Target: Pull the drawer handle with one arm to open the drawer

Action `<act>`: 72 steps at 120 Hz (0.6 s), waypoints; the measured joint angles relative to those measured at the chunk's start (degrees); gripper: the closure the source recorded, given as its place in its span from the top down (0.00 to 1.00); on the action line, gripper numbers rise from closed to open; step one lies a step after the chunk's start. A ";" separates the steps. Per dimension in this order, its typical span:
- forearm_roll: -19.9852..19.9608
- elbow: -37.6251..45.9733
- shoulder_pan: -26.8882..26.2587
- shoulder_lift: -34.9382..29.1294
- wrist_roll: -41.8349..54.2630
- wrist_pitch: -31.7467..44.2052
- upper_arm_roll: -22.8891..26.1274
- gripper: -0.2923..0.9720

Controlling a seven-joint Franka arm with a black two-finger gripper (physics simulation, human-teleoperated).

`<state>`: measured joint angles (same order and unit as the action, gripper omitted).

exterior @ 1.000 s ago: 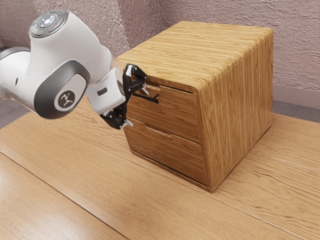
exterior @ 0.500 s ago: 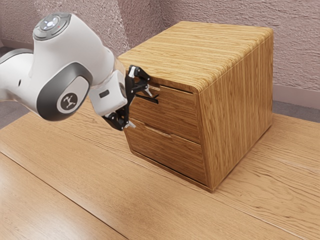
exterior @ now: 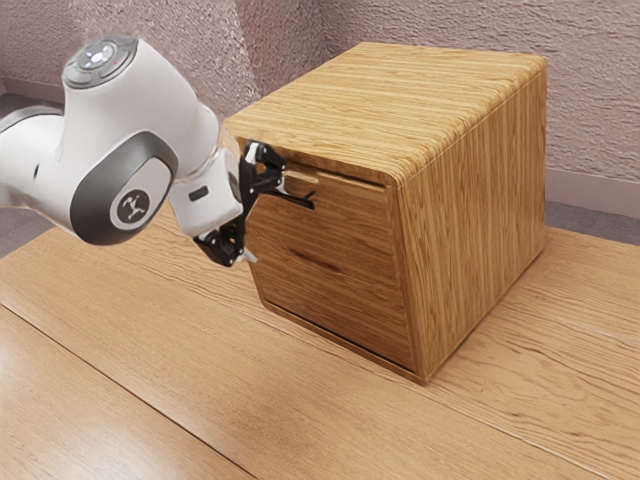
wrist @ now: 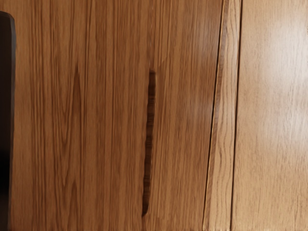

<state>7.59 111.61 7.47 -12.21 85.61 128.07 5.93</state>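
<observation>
A wooden cabinet (exterior: 430,200) with two drawers stands on the table. The top drawer (exterior: 340,205) carries a dark bar handle (exterior: 298,199); its front seems to stand out very slightly from the cabinet. My gripper (exterior: 262,212) is at that handle, open, one finger (exterior: 270,165) above and against the bar, the other finger (exterior: 232,248) well below it. In the wrist view the lower drawer's slot handle (wrist: 149,144) lies straight ahead on the lower drawer's front (wrist: 96,120), and a dark bar (wrist: 6,120) sits at the frame's edge.
The cabinet rests on a wooden table (exterior: 200,400) with open surface in front and to the exterior view's left. A textured wall (exterior: 600,80) rises behind. The lower drawer's slot handle (exterior: 316,262) looks flush and shut.
My hand first edged toward the cabinet, then drew back to the exterior view's left. The dark handle followed slightly, and the seam between the two drawer fronts is now hard to see.
</observation>
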 joint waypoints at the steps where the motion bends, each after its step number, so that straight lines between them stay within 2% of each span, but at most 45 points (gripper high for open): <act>1: 0.01 0.02 0.01 0.00 0.01 -0.01 -0.01 0.77; 10: 0.07 0.79 0.06 -0.54 0.10 -0.15 -0.06 0.77; 16: 0.07 3.60 0.01 -3.33 0.15 -0.24 -0.34 0.76; 24: 0.43 10.04 -0.56 -9.52 0.21 -0.31 -1.93 0.78; 30: 1.26 17.05 -1.68 -16.72 0.24 -0.63 -4.14 0.77; 31: 1.47 18.20 -1.88 -18.03 0.25 -0.76 -4.54 0.79; 33: 2.00 20.31 -2.12 -20.65 0.25 -1.30 -5.37 0.73; 34: 2.44 21.17 -2.19 -21.84 0.24 -1.63 -5.79 0.73; 36: 3.09 22.51 -1.88 -23.80 0.17 -2.57 -6.62 0.80; 38: 3.41 23.38 -1.49 -25.35 0.03 -3.78 -7.21 0.76; 39: 3.52 23.63 -1.25 -26.02 -0.06 -4.47 -7.44 0.81; 41: 3.33 23.00 -0.79 -27.13 -0.49 -6.42 -7.67 0.73; 42: 2.95 22.52 -0.53 -27.55 -0.75 -7.43 -7.74 0.73; 44: 2.10 20.75 -0.08 -28.17 -1.57 -9.84 -7.82 0.60; 48: 0.07 16.14 0.50 -28.81 -4.23 -15.11 -7.65 0.63; 57: -4.24 5.69 1.81 -26.61 -11.47 -24.00 -3.69 0.68; 72: -8.83 0.35 3.03 -25.19 -25.76 -32.89 1.39 0.72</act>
<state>-1.23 111.95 10.50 -37.39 59.85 95.18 7.32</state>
